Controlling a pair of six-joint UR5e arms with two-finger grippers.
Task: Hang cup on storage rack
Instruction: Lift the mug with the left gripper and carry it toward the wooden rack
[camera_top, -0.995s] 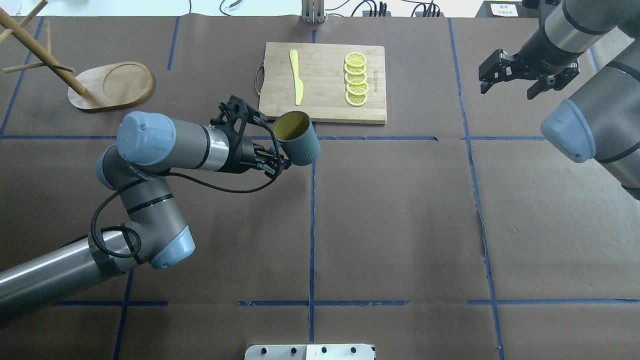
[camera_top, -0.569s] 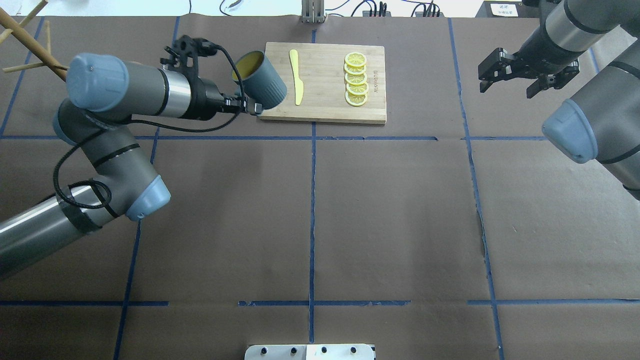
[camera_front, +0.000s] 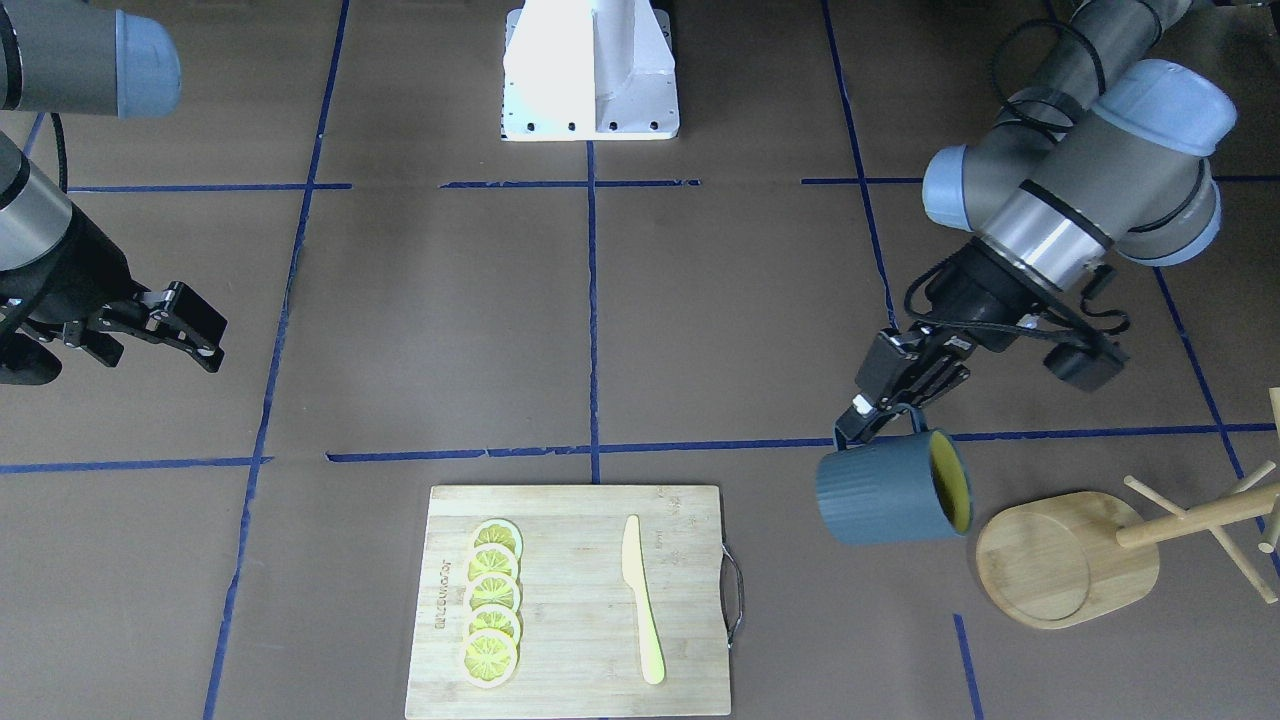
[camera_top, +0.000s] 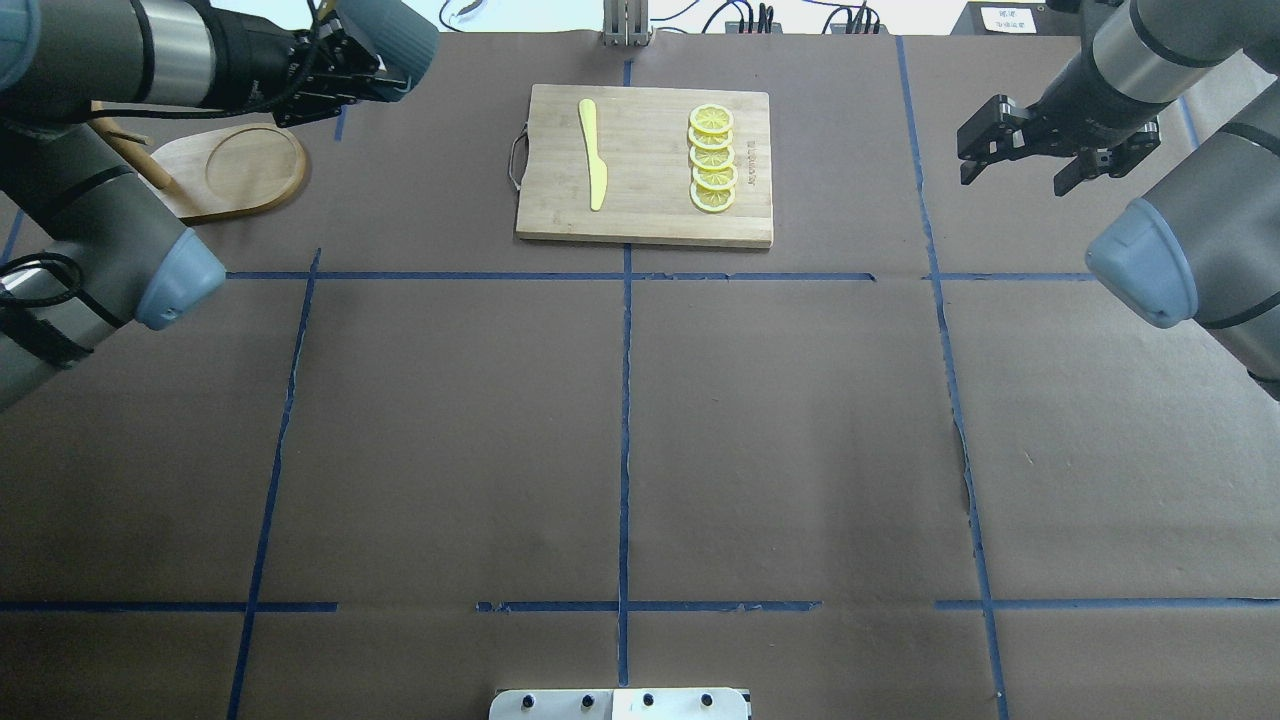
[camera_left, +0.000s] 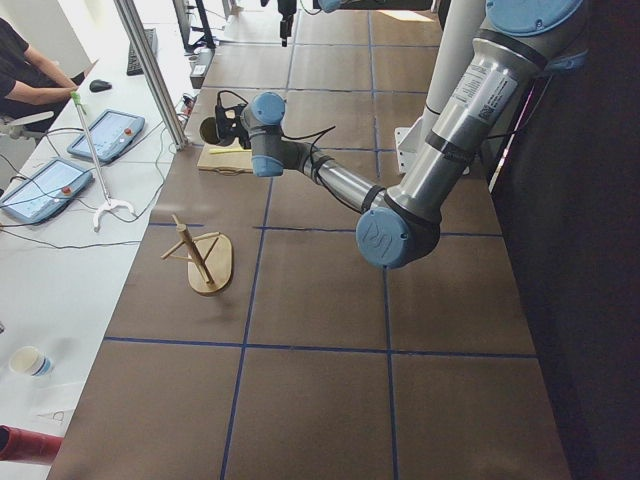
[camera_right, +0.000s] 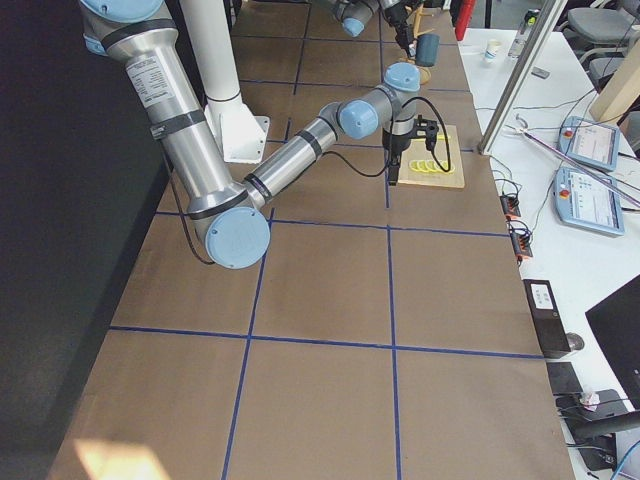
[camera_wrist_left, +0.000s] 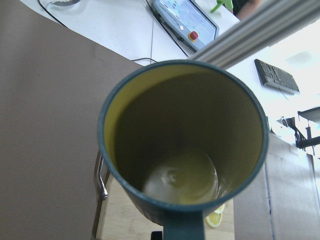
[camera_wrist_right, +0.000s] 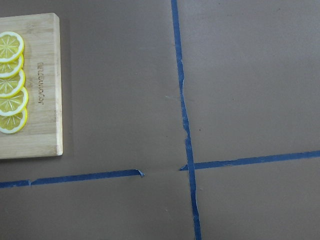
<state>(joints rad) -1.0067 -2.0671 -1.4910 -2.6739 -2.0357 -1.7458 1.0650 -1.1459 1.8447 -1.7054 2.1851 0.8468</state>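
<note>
step: carrying the cup to the storage rack; judged mid-way, no handle on a peg yet
storage rack (camera_front: 1065, 560): far left of the table on the side away from the robot, rounded base flat, post upright in the left side view, thin pegs slanting upward
cup (camera_front: 885, 495): held on its side just beside the rack base, mouth turned toward the rack; it looks lifted off the table
left gripper (camera_front: 872, 418): jaws pinching the cup's handle from above
right gripper (camera_top: 1012, 160): far right, well apart from everything, jaws spread, holding nothing
how to do it: pick one free peg, turn the wrist so the handle opening faces the peg tip, then slide in along the peg's slope, not straight down
watch: the fingers take up part of the handle opening, so aim the peg through the free part
watch 2: the rack looks light, so go slowly and keep the cup body off the post and the other pegs
release: let go only once the handle rests on the peg
cutting board (camera_front: 570, 520): far middle, carries five lemon slices (camera_front: 492, 602) in a row and a yellow knife (camera_front: 640, 600) lying beside them
cup inside: yellow-green and glossy, nothing in it in the left wrist view
</note>
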